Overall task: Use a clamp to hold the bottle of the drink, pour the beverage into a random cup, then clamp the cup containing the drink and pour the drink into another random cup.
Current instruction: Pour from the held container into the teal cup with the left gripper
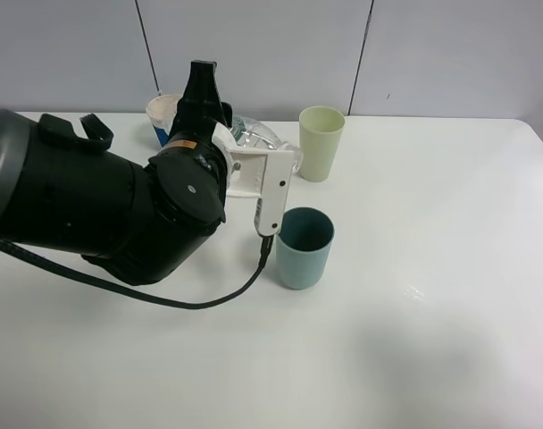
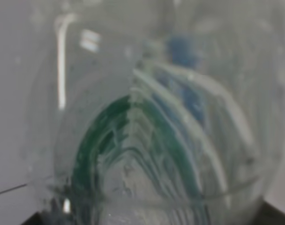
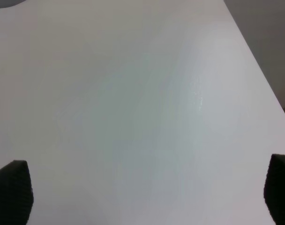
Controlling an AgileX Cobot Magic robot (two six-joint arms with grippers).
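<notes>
Black arm (image 1: 93,201), left fingers (image 1: 202,89) tight on bottle (image 2: 147,140); right fingers (image 3: 13,187) wide apart; white table (image 1: 414,295), grey panelled wall (image 1: 254,45).

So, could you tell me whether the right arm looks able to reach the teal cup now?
Probably yes: the teal cup has bare table on its right side, and the right gripper hangs open. The left arm, holding the bottle, crowds only its left side.

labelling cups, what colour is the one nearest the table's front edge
teal cup, clearest in the exterior high view
</notes>
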